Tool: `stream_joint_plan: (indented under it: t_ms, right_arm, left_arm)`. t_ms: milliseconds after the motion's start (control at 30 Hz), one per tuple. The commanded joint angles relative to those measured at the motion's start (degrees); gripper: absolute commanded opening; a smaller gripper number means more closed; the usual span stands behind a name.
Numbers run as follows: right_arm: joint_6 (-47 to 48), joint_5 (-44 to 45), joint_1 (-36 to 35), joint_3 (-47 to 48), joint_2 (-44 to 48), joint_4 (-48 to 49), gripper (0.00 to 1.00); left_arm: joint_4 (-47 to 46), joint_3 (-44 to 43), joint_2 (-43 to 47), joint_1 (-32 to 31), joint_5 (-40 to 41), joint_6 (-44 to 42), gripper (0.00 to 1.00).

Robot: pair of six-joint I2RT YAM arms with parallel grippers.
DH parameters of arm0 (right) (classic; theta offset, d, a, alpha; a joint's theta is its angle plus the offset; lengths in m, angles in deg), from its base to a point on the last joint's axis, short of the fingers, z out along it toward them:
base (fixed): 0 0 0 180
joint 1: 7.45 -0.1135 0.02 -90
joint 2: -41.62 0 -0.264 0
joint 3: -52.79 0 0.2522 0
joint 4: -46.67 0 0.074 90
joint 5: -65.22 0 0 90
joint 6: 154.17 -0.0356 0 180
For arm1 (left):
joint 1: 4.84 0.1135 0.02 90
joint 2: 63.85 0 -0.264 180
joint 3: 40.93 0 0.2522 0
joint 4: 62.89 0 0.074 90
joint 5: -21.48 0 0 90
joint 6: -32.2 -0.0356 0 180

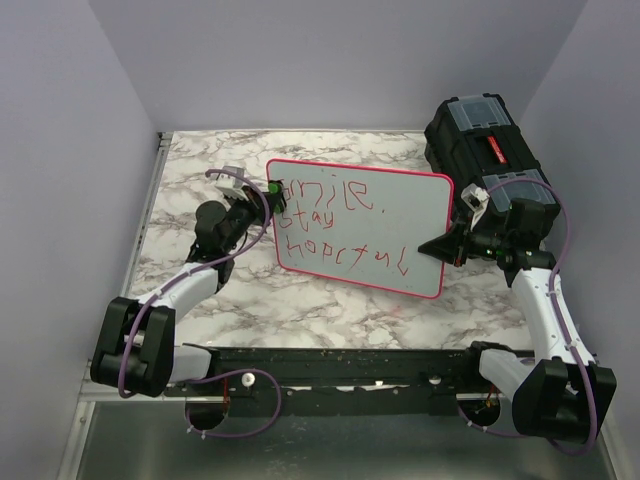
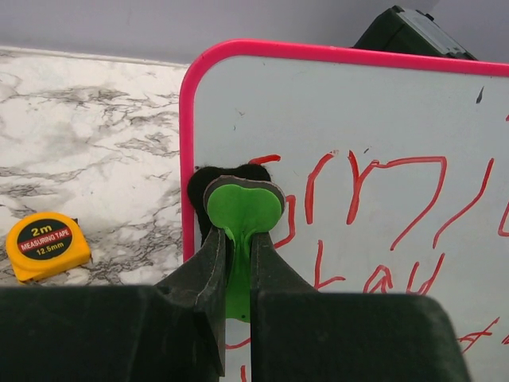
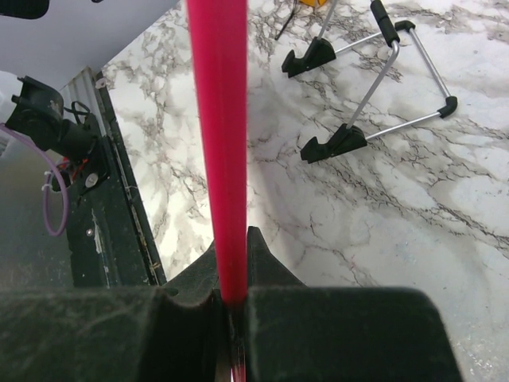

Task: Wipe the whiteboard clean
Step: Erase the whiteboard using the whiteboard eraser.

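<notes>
The whiteboard [image 1: 380,215], pink-rimmed and carrying three lines of red handwriting, sits at the centre of the overhead view, its face turned up toward the camera and its long sides slanting down to the right. Whether its lower edge rests on the marble desk [image 1: 300,300] cannot be told.

The right end effector [image 1: 442,245] is clamped on the board's right-hand rim; in its wrist view the pink edge runs straight up the frame from between the closed fingers [image 3: 270,274].

At the board's upper left corner the left end effector [image 1: 268,190] is closed on a green eraser [image 2: 242,207]. The eraser's black felt pad presses against the white surface just inside the rim, beside the first red letters.

A yellow tape measure [image 2: 48,245] lies on the desk at the lower left of the left wrist view, apart from the board.

A wire stand [image 3: 374,79] with black feet lies on the marble at the upper right of the right wrist view, clear of the board's edge.

A black toolbox [image 1: 485,135] fills the upper right of the overhead view, behind the board's right corner and close to the right arm.
</notes>
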Motion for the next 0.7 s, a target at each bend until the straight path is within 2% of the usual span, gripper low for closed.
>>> stream_joint_plan:
  t_ms: [0,167,333,667]
  right_arm:
    - [4.1,1.9,-0.3,0.4,0.4,2.3,0.01]
    - [4.3,2.1,-0.3,0.4,0.5,2.2,0.01]
    - [4.2,2.2,-0.2,0.4,0.4,2.3,0.01]
    - [4.2,2.4,-0.2,0.1,1.1,2.4,0.01]
  left_arm:
    - [3.7,-4.5,0.0,-0.5,-3.4,-1.8,0.0]
    - [7.3,-10.3,-0.8,-0.6,-4.1,-2.3,0.0]
    - [9.5,-12.0,-1.7,-0.8,-4.2,-2.5,0.0]
    - [4.2,1.4,-1.7,-0.9,-2.2,-0.7,0.0]
